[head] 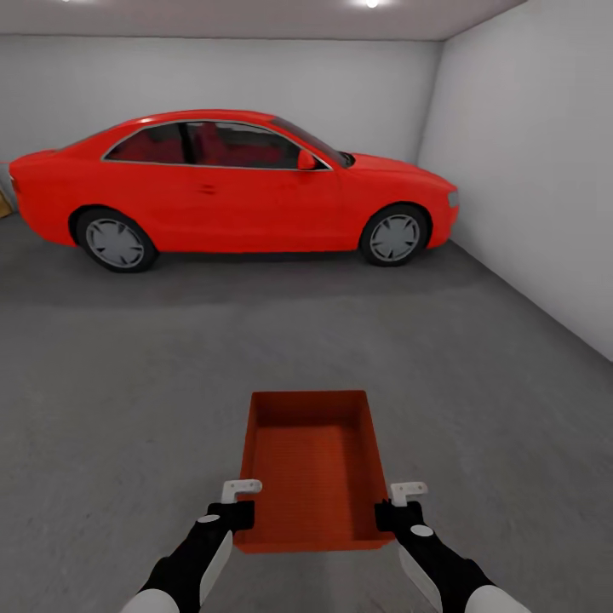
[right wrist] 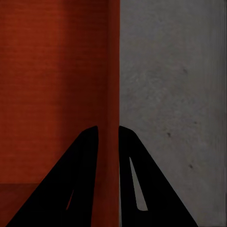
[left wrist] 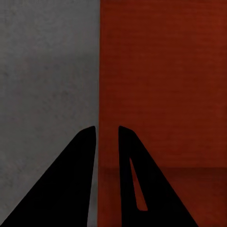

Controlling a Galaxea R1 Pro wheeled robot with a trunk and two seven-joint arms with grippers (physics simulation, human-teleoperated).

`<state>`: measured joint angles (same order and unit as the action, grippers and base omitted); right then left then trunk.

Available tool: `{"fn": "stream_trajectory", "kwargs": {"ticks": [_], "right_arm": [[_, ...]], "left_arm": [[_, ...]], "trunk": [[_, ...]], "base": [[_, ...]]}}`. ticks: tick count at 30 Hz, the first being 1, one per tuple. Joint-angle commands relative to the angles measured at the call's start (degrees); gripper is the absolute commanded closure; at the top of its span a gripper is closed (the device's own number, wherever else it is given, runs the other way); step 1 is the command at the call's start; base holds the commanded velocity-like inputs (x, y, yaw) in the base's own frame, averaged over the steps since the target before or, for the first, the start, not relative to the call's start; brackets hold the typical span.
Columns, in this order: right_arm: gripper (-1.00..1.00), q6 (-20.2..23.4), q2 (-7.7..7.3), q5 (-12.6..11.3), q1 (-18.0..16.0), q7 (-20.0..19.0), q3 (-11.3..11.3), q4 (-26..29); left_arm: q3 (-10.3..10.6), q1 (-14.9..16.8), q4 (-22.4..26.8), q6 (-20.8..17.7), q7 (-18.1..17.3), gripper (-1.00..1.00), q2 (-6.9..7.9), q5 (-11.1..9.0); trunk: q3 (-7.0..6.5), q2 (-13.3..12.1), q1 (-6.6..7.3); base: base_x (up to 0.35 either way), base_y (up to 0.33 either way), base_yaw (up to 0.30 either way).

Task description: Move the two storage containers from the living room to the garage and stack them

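Straight ahead, the head view looks into a garage with plain white walls, a grey ceiling with round lights, and a dark grey concrete floor. A red car is parked side-on along the far wall, its nose pointing to the right of the view.

Closer in, an orange-red bin with no lid is held between the two arms, above the floor and low in the middle of the view. It is shallow and rectangular, with its long sides running away from the robot. Its ribbed bottom faces up and it holds nothing.

The left gripper is at the bin's left wall, near the nearest corner. In the left wrist view its two black fingers stand a narrow gap apart with the thin wall edge running between them, one finger outside over the floor and one inside the bin.

The right gripper takes the right wall the same way. In the right wrist view its fingers sit on either side of the wall, pinching it, with the bin's inside on one side and grey floor on the other.
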<state>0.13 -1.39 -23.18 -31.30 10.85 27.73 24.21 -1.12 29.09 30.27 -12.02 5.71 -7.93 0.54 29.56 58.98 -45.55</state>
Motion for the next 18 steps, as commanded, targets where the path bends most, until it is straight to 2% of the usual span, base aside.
{"fn": "stream_trajectory", "kwargs": {"ticks": [1,18], "right_arm": [[1.0,-0.04,-1.23,-1.0,-0.08,0.49,-0.92,-1.97],[1.0,-0.04,-1.25,-1.0,-0.08,0.46,-0.92,-1.92]], "left_arm": [[-0.11,0.0,0.32,0.86,0.44,1.0,0.03,0.59],[-0.11,0.0,0.35,0.86,0.53,1.0,0.03,0.6]], "trunk": [[0.06,0.04,0.0],[0.06,0.04,0.0]], "base": [[0.0,0.0,-0.281],[0.0,0.0,-0.281]]}}
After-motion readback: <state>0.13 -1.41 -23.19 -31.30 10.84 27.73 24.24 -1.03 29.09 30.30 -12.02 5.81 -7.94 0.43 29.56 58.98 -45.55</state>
